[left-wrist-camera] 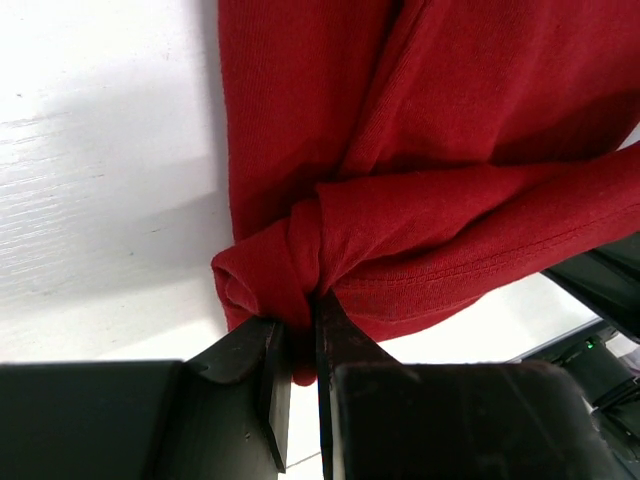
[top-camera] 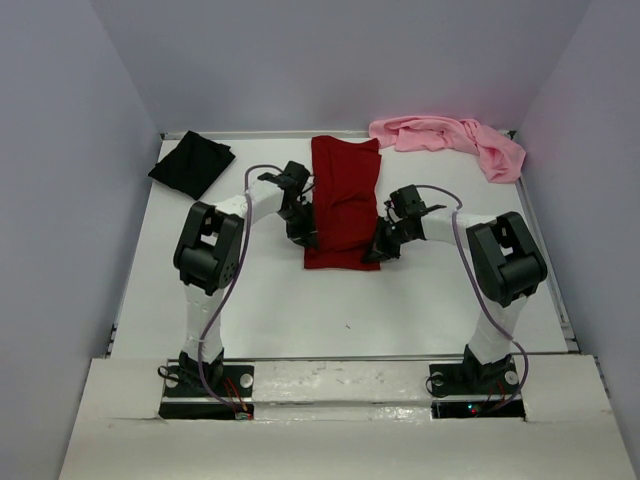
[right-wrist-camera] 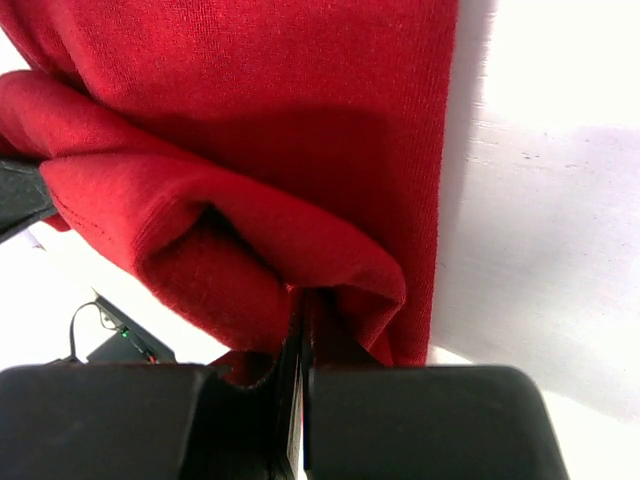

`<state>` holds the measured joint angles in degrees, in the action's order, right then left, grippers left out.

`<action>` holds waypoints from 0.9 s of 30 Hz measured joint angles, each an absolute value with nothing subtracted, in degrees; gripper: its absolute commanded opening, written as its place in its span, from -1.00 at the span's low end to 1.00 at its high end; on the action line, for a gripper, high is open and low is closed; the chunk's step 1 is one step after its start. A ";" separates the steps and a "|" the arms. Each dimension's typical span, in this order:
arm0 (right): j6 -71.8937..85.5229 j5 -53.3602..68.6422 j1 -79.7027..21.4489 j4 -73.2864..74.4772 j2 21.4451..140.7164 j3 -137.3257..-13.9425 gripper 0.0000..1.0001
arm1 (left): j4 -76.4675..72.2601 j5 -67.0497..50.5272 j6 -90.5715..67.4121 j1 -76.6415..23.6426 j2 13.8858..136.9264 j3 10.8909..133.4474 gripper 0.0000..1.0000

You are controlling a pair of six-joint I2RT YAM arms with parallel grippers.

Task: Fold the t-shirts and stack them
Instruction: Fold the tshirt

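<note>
The dark red t-shirt [top-camera: 342, 200] lies as a long strip in the middle of the table, its near end gripped. My left gripper [top-camera: 306, 232] is shut on the shirt's near left corner, with red cloth [left-wrist-camera: 300, 270] bunched between its jaws [left-wrist-camera: 300, 335]. My right gripper [top-camera: 383, 246] is shut on the near right corner, and a fold of red cloth [right-wrist-camera: 250, 270] hangs over its closed fingers [right-wrist-camera: 305, 330]. The black t-shirt [top-camera: 192, 162] lies folded at the far left corner. Crumpled at the far right is the light pink t-shirt [top-camera: 452, 138].
The white table [top-camera: 280, 300] has raised edges and grey walls on three sides. Both arm bases [top-camera: 205, 380] stand at the near edge, with cables looping beside them.
</note>
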<state>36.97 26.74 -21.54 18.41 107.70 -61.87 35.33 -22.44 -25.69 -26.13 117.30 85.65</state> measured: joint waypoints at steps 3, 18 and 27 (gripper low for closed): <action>36.73 26.57 -21.65 18.44 107.70 -61.91 -1.00 | 37.12 -22.59 -25.61 -26.11 118.63 88.27 -0.61; 35.24 25.89 -22.20 18.70 107.70 -62.24 -1.00 | 43.35 -25.58 -25.50 -24.69 120.29 99.46 -0.17; 34.83 25.74 -22.31 18.83 107.70 -62.33 -1.00 | 42.76 -26.83 -25.43 -24.47 120.31 97.49 0.98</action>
<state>34.83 25.74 -22.31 18.83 107.70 -62.33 42.76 -26.83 -25.43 -24.47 120.31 97.49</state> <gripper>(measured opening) 0.010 0.989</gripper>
